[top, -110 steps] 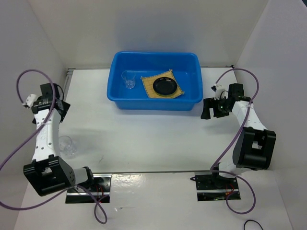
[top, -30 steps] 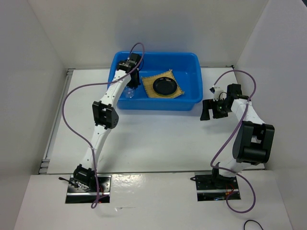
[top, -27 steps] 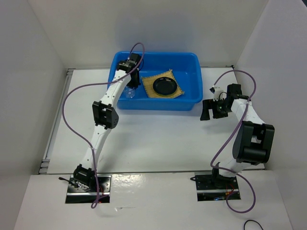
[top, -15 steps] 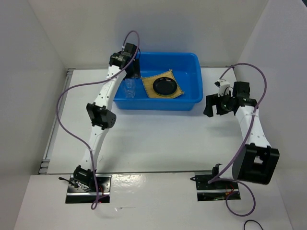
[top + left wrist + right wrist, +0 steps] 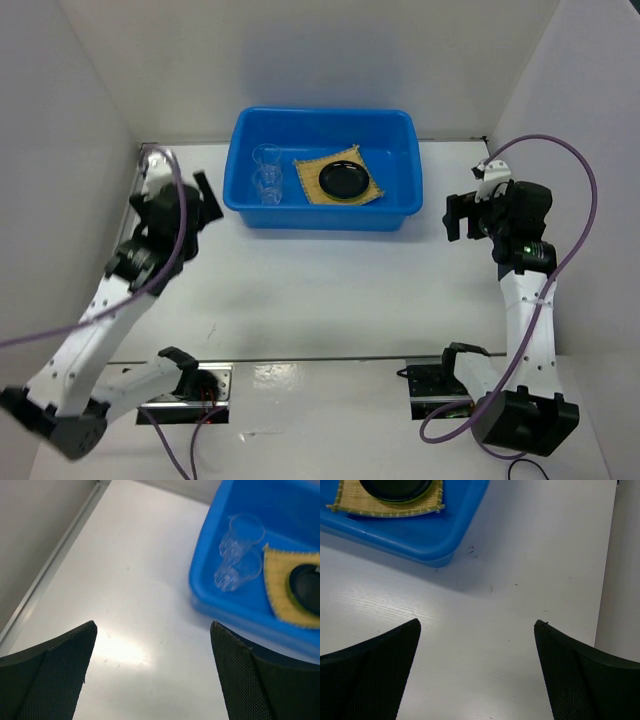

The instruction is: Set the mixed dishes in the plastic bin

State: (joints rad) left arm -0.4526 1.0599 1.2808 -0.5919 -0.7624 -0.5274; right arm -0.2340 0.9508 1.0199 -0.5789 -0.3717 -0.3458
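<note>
From above, we are seeing the bin [image 5: 322,218] at the table's [image 5: 330,290] far edge, holding two cups [image 5: 267,184], the mat [image 5: 306,181] and the dish [image 5: 344,180]. Left gripper [image 5: 197,212] and right gripper [image 5: 463,220] are hanging wide open, empty. Left wrist: the cups are crowding the bin's left wall; we are fearing a low pass toppling them. Right wrist: its corner is showing
</note>
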